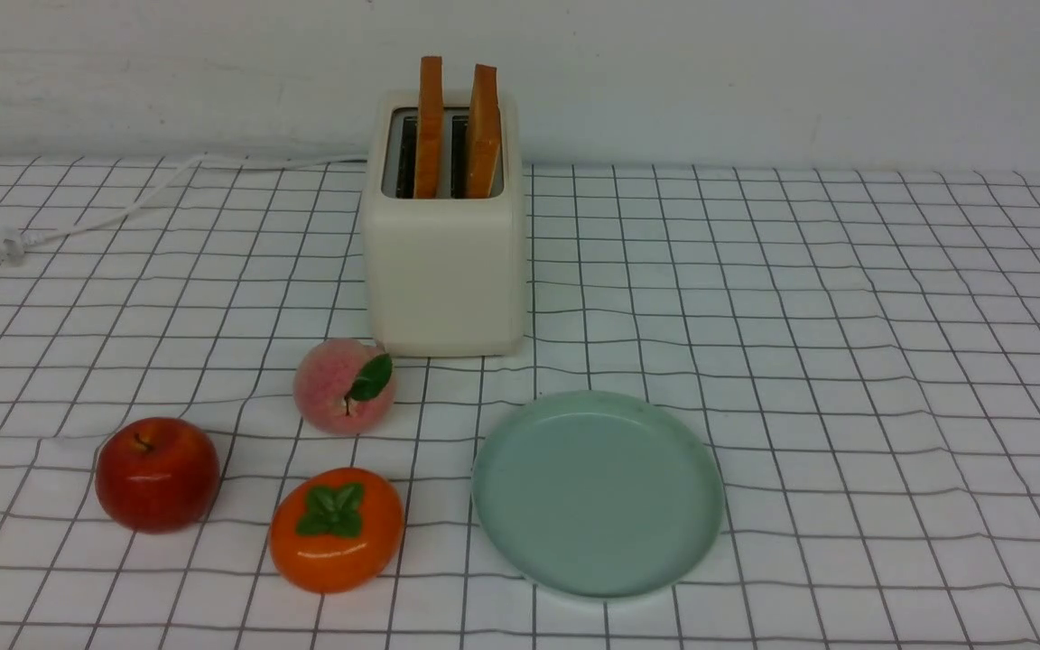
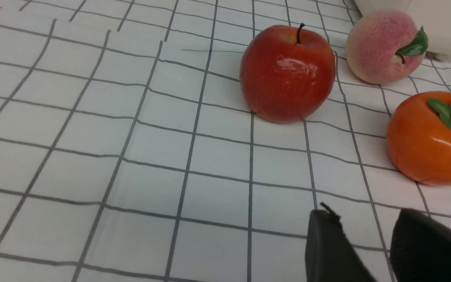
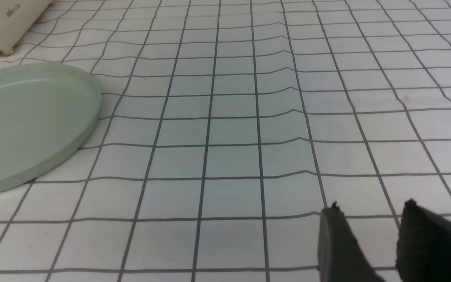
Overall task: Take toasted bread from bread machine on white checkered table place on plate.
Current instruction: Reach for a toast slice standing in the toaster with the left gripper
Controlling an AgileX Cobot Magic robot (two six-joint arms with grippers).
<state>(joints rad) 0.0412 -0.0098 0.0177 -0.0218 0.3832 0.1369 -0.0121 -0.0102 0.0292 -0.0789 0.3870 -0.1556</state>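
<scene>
Two slices of toasted bread stand upright in the slots of the cream-white bread machine at the back of the white checkered table. The mint-green plate lies empty in front of it; its rim also shows in the right wrist view. Neither arm shows in the front view. My left gripper is open and empty above the cloth, near the red apple. My right gripper is open and empty above bare cloth, apart from the plate.
A red apple, a peach and an orange persimmon sit left of the plate; they also show in the left wrist view. The toaster's white cord and plug trail to the far left.
</scene>
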